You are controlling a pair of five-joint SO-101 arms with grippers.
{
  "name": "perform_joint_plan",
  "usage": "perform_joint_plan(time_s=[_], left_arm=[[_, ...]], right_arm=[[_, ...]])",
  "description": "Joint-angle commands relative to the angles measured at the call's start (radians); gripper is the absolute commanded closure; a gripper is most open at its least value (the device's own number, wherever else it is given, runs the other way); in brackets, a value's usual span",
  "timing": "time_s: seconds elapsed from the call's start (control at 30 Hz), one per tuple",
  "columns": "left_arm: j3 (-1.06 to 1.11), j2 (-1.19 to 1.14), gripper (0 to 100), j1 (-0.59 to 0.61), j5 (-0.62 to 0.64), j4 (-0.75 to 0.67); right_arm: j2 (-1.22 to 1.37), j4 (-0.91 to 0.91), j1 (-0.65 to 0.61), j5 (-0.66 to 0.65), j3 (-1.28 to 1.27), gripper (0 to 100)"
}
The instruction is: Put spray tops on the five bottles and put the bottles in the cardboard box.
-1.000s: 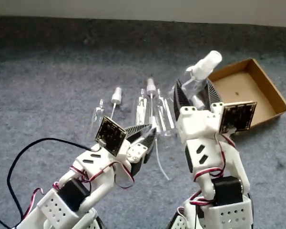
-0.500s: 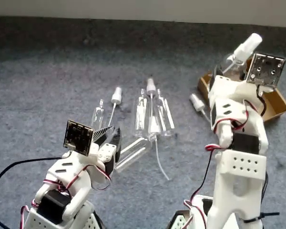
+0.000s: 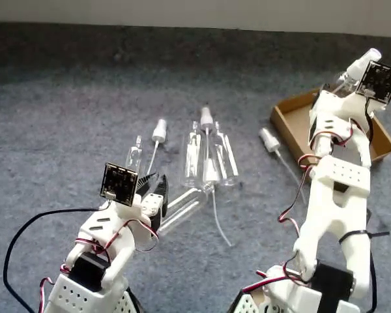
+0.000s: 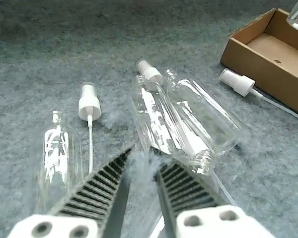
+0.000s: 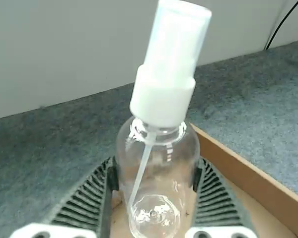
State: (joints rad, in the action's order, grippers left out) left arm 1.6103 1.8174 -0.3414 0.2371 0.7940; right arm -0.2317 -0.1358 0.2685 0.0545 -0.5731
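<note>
Four clear bottles (image 3: 193, 156) lie on their sides on the grey counter (image 3: 65, 98). Loose spray tops (image 3: 159, 130) lie among them, and a stray top (image 3: 270, 139) sits just beside the cardboard box (image 3: 290, 124). The fifth bottle (image 5: 156, 188), with its fitted top (image 5: 166, 84) pointing away from the wrist, is pinched by the body between the two fingers of the right claw (image 5: 156, 173).

From where I stand, that arm is stretched far out and holds the fifth bottle above the box. A second ago the arm held it short of the box, beside the left end, and half a second ago only over the near edge. As the arm moved off, it uncovered the stray top.

The left claw (image 4: 140, 153) hovers low over the counter with its jaws a narrow gap apart and nothing between them, its tips just short of the two middle bottles. It has drawn back from the row since a second ago, and a slanted bottle (image 3: 182, 207) now lies exposed by its tip.
</note>
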Motion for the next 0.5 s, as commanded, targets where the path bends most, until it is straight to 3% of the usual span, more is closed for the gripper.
perform_joint_plan(time_s=[0.0, 0.47], left_arm=[[-0.012, 0.013, 99, 0.01, -0.009, -0.034], [-0.007, 0.013, 99, 0.01, -0.011, -0.037]], right_arm=[[0.096, 0.073, 0.038, -0.012, 0.142, 92.5], [0.59, 0.074, 0.077, -0.014, 0.604, 92.5]])
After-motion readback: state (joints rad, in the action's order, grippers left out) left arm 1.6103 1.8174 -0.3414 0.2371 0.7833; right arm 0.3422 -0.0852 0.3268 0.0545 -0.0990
